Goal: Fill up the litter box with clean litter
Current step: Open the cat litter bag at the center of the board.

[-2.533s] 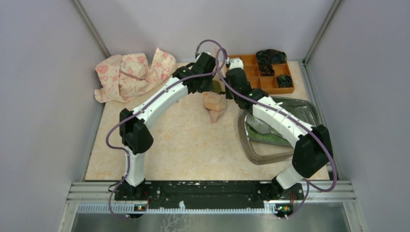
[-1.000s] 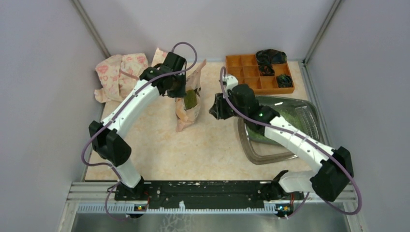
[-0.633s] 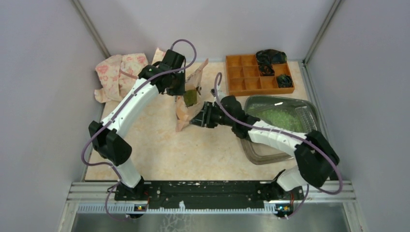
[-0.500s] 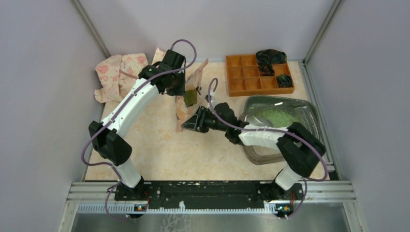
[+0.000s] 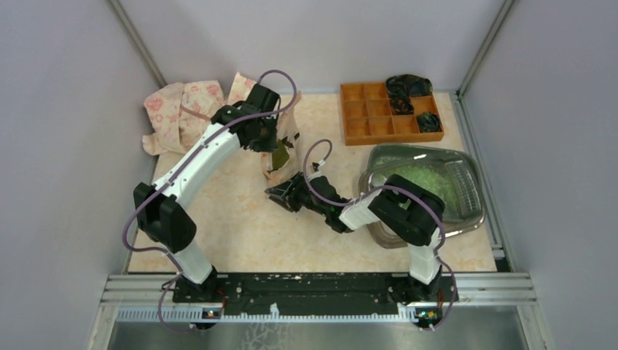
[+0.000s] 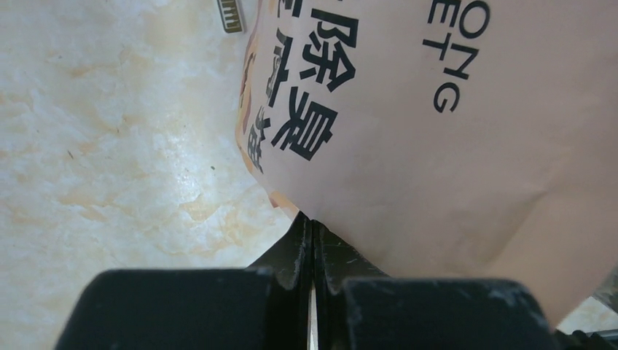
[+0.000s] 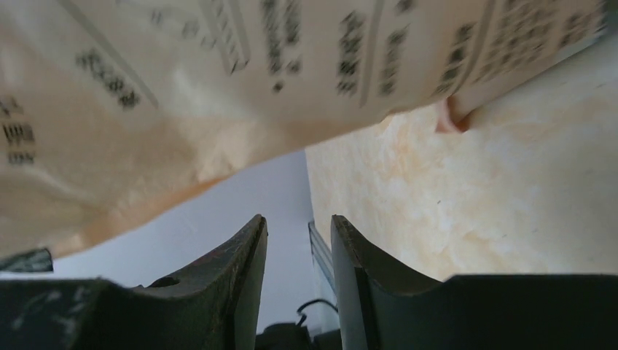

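Observation:
The litter box [image 5: 475,191], a dark grey-green tray, sits at the right with a patch of light-green clean litter [image 5: 423,177] inside. A pink printed bag [image 5: 281,154] hangs over the table's middle, dark green showing at its mouth. My left gripper [image 5: 268,143] is shut on the bag's edge. In the left wrist view the pinched fingers [image 6: 299,248] meet under the bag [image 6: 437,146]. My right gripper [image 5: 278,195] is low beside the bag's bottom, open and empty. In the right wrist view the right gripper [image 7: 299,222] points under the bag [image 7: 218,87].
An orange compartment tray [image 5: 379,120] with dark items stands at the back right. Crumpled pink bags [image 5: 191,111] lie at the back left. My right arm's elbow [image 5: 405,210] hangs over the litter box's near-left part. Grey walls close in both sides.
My right arm has moved from the bag's upper right side to the bag's bottom, folding at the elbow. The left gripper kept hold of the bag, which moved left.

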